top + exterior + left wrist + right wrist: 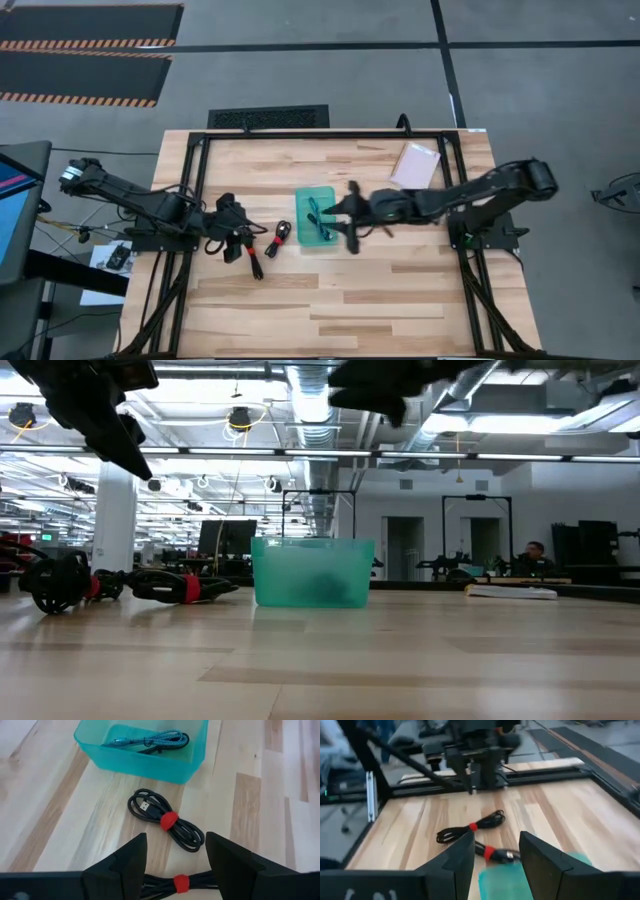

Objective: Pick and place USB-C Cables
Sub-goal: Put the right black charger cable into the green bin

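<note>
Two black cables wait on the surface while both open grippers hover empty.

The left gripper [175,860] hangs over the straighter black cable [254,262] near the surface's left edge; a careless close could pinch only its red tie or nudge the coiled black cable [166,819] just beside it. The right gripper [496,851] hovers over the teal tray [303,240], which already holds a blue cable [150,740]. In the low view, the tray's cloudy wall hides its contents.
</note>
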### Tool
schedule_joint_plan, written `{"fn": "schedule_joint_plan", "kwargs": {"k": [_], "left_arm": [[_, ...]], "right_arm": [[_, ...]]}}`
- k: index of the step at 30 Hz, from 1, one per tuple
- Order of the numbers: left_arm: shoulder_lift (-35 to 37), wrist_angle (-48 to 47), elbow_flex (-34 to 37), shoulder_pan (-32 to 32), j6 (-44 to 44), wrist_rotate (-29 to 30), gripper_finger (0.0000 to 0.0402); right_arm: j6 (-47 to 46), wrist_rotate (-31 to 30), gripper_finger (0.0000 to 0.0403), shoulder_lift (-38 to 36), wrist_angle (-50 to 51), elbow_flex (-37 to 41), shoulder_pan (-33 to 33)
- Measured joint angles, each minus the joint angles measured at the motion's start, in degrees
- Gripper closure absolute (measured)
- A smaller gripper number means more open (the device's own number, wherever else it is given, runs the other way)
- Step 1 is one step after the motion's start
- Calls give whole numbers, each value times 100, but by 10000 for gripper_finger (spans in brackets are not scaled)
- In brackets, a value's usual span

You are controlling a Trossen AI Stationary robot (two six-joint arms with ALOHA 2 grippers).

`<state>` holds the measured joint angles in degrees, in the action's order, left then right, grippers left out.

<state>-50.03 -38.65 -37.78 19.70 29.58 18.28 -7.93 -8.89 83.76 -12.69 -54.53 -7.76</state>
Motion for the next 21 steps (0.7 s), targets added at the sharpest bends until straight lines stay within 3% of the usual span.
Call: {"fn": "schedule_joint_plan", "kwargs": {"k": [10, 21], "left_arm": [[479, -477, 0, 1, 100, 30, 212], [947, -621, 0, 1, 149, 59, 212]], "right_arm": [[1379, 317, 215, 2033, 486, -1991, -28], [2176, 434, 125, 3920, 1753, -4124, -126]]}}
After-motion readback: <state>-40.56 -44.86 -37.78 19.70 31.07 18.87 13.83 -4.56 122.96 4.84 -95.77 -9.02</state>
